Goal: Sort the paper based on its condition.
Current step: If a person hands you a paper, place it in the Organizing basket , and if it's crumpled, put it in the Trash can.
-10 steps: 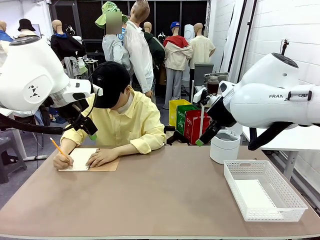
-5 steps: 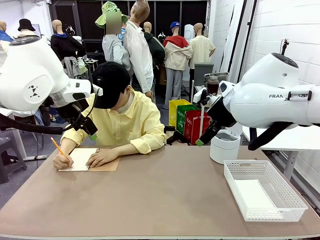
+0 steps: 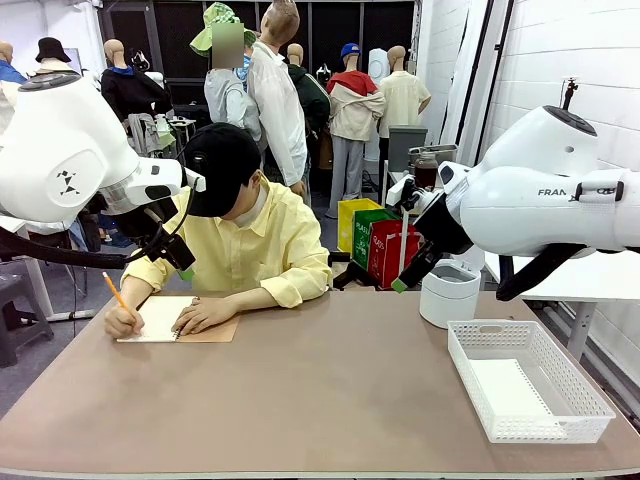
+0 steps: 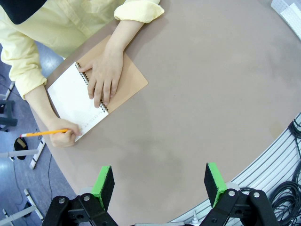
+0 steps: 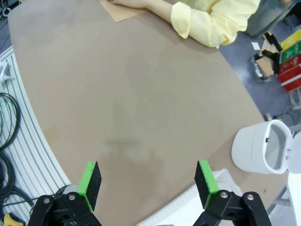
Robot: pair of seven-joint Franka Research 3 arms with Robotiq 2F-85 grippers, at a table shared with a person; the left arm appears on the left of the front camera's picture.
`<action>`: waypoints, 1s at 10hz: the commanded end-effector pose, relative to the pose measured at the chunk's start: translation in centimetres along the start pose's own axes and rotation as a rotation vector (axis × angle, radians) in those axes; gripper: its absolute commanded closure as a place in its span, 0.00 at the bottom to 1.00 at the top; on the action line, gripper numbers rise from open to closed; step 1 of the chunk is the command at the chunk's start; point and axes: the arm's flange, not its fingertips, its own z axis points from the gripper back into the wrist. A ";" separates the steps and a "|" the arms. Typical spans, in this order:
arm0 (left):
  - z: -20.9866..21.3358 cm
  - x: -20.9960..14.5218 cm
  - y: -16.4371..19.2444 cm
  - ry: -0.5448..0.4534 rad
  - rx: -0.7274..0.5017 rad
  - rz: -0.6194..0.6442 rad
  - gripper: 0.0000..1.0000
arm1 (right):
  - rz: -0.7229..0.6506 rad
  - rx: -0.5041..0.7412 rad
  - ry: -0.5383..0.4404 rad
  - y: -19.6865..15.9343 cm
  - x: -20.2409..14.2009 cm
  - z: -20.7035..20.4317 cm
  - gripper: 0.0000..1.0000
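Note:
A person at the far side writes with an orange pencil (image 3: 114, 292) on the white page of a spiral notebook (image 3: 160, 320), the other hand pressed flat on it (image 4: 101, 75). The page (image 4: 70, 96) is still bound to the tan cover (image 4: 131, 82); a loose sheet lies in the white basket. My left gripper (image 3: 180, 262) hangs high over the table's far left beside the person's shoulder, and it is open (image 4: 159, 181) with nothing between its fingers. On the far right, above the table, my right gripper (image 3: 408, 272) is also open (image 5: 147, 183) and holds nothing.
A white mesh basket (image 3: 560, 425) stands at the right front of the table. A white lidded bin (image 3: 448, 295) sits behind it at the far right edge (image 5: 263, 148). Brown tabletop (image 3: 330, 390) stretches bare between the notebook and the basket.
The person's pencil has shifted slightly while writing. Both arms and grippers are as they were.

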 end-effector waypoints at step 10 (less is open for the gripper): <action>0.1 0.0 0.1 -0.002 -0.002 0.000 0.00 | 0.004 0.010 0.010 -0.1 0.3 0.0 0.00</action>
